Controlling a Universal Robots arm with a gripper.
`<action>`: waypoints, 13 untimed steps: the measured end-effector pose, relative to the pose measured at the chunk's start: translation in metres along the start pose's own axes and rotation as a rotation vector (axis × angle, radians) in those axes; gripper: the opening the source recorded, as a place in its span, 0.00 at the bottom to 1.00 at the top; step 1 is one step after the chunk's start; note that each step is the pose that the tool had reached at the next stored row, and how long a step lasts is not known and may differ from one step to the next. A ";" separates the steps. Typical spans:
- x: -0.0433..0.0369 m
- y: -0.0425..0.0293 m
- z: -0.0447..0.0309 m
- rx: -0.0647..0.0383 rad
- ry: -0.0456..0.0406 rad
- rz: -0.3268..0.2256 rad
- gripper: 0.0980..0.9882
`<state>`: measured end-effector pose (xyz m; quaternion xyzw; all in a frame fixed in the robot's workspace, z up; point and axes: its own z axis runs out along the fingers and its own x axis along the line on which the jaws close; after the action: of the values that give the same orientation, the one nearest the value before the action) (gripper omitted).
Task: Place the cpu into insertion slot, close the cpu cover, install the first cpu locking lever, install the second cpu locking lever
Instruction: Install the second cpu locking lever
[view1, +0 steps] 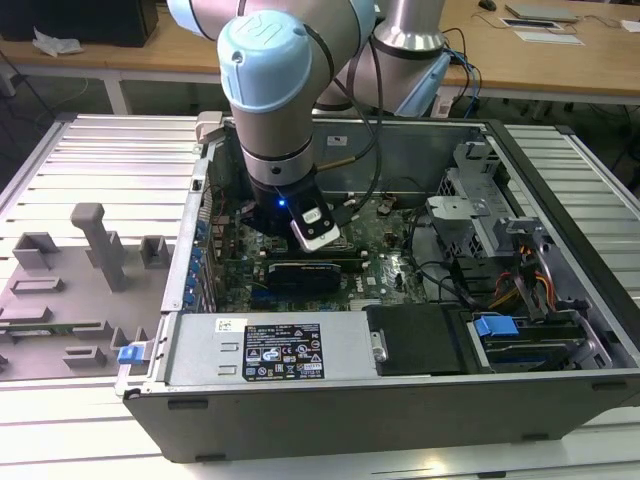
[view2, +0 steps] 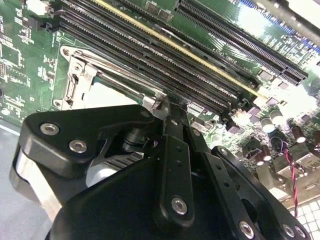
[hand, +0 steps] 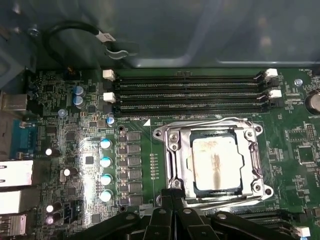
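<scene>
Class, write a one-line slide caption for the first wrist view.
The cpu sits in the insertion slot under the lowered cpu cover, with the gripper at the socket's edge.

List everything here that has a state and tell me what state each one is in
cpu: seated in the insertion slot, top showing through the cover's window.
cpu cover: closed flat over the slot.
insertion slot: occupied by the cpu.
tool: fingers shut together, tips at the cover's edge, holding nothing.
memory slots: one filled, the others empty.
computer case: lying on its side, panel off.
</scene>
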<state>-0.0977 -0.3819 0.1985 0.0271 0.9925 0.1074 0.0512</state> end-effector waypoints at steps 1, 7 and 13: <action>0.0000 0.0001 0.0000 0.000 0.0000 0.000 0.01; -0.0022 0.0063 -0.0231 0.019 -0.0013 -0.002 0.01; -0.0108 0.0079 -0.0273 0.069 -0.0029 -0.007 0.01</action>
<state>-0.0895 -0.3806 0.2278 0.0256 0.9956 0.0730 0.0520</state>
